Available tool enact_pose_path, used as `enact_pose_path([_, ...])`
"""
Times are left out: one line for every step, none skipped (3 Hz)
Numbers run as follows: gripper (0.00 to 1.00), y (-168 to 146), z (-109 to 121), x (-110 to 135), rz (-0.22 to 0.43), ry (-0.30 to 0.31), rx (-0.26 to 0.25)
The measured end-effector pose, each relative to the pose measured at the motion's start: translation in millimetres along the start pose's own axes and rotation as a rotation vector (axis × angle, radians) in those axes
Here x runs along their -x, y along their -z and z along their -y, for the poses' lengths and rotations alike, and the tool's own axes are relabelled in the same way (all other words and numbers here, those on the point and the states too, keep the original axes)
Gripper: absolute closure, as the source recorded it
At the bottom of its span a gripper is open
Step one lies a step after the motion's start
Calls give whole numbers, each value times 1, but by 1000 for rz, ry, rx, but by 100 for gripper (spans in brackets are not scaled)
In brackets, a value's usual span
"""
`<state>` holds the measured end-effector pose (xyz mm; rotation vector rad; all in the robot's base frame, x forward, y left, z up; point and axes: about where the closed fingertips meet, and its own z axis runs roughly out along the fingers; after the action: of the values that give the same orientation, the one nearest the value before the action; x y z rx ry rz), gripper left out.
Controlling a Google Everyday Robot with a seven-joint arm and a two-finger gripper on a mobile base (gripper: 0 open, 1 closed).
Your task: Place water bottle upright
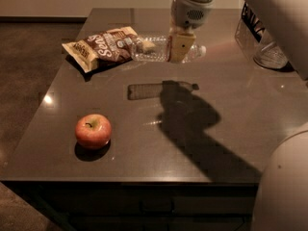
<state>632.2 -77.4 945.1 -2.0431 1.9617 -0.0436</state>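
Above the counter (231, 114), our pincer (179, 51) pinched the bottle (150, 50) about its middle. The bottle lay sideways, seemingly clear of the surface, judging by its shadow (144, 90). The lift looked done; turning it upright and setting it down remained.

Pincer (181, 47) above the table (96, 172) hides the water bottle's (154, 53) middle; arm (272, 11) partly covers clear container (270, 57).
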Motion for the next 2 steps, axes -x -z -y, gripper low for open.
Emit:
enact_pose_path([100, 20, 11, 10, 8, 203, -79])
enact_pose_path([100, 40, 22, 20, 37, 379, -175])
